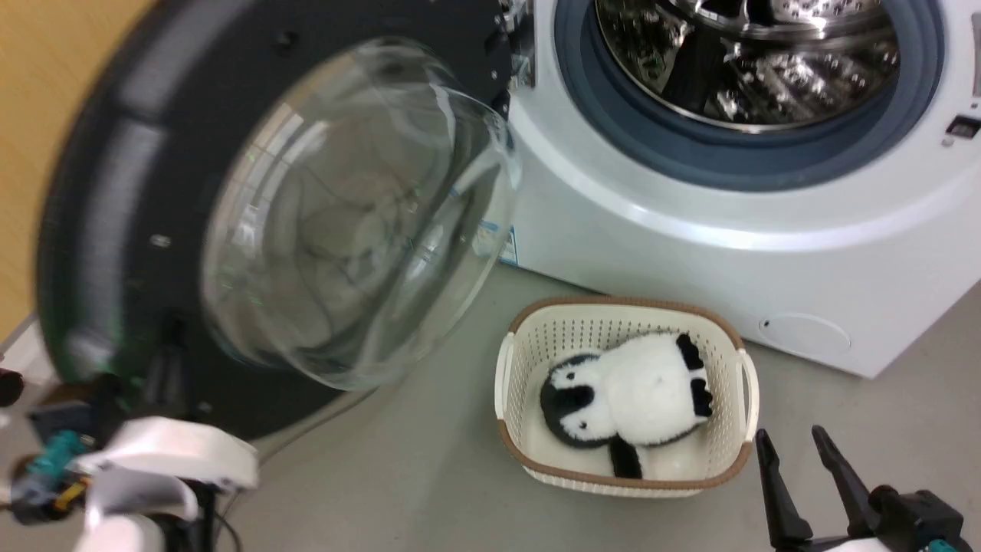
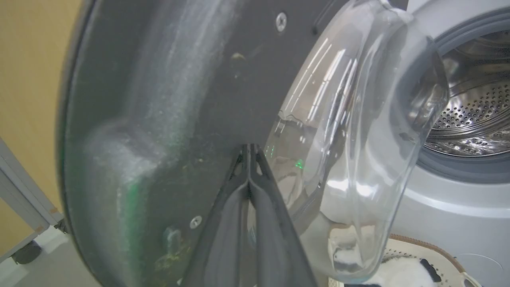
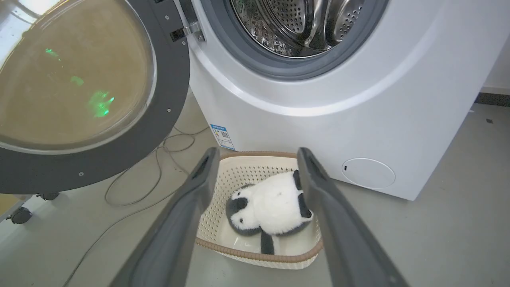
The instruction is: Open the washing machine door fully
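The washing machine door [image 1: 115, 192] stands swung out to the left, its black inner rim and bulging glass bowl [image 1: 352, 215] facing me. In the left wrist view my left gripper [image 2: 249, 149] is shut, empty, with its tips against the door's [image 2: 159, 99] dark inner face beside the bowl. The white washing machine [image 1: 690, 245] shows its steel drum [image 1: 751, 54] and grey gasket uncovered. My right gripper [image 1: 797, 452] hangs open at the lower right, away from the door [image 3: 167, 99], above the floor before the machine [image 3: 318, 111].
A cream basket [image 1: 510, 368] holding a black-and-white plush toy [image 1: 636, 399] sits on the floor in front of the machine. A thin cable [image 3: 159, 159] trails under the door. A yellow wall [image 1: 31, 115] stands close behind the door, and a caster [image 3: 20, 215] shows low left.
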### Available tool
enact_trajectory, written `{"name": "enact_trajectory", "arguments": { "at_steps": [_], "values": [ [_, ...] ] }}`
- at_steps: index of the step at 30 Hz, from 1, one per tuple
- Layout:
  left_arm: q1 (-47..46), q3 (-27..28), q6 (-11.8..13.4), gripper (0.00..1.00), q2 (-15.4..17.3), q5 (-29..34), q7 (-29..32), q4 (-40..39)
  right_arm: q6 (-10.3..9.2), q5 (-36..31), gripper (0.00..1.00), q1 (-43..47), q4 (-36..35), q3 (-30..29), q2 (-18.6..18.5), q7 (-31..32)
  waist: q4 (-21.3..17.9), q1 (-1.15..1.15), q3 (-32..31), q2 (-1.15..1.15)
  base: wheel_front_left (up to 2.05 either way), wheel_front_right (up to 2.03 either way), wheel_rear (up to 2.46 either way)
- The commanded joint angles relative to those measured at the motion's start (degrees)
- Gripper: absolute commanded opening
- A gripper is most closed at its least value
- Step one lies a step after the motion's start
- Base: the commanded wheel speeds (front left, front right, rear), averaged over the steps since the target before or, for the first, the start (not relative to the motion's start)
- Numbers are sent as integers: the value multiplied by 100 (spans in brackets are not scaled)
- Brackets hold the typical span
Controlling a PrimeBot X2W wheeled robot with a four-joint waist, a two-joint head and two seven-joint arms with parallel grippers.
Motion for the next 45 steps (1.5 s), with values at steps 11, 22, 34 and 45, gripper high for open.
{"name": "enact_trajectory", "arguments": {
  "at_steps": [11,22,34,45],
  "values": [
    [-902,699,-83,0,619,-344,-172,909,3,-41,100,-270,-170,23,-197,147,-282,0,559,0,0,0,0],
    [-1728,1292,-285,0,1155,-810,-377,2105,3,-58,100,-414,-302,-4,-288,234,-420,0,919,0,0,0,0],
    [-1877,1214,-464,0,1295,-780,-716,2730,3,-64,100,-466,-257,-10,-289,205,-514,0,890,0,0,0,0],
    [-1428,478,-677,0,1001,-341,-962,2052,3,-25,100,-457,-370,-52,-203,-69,-636,0,281,0,0,0,0]
  ]
}}
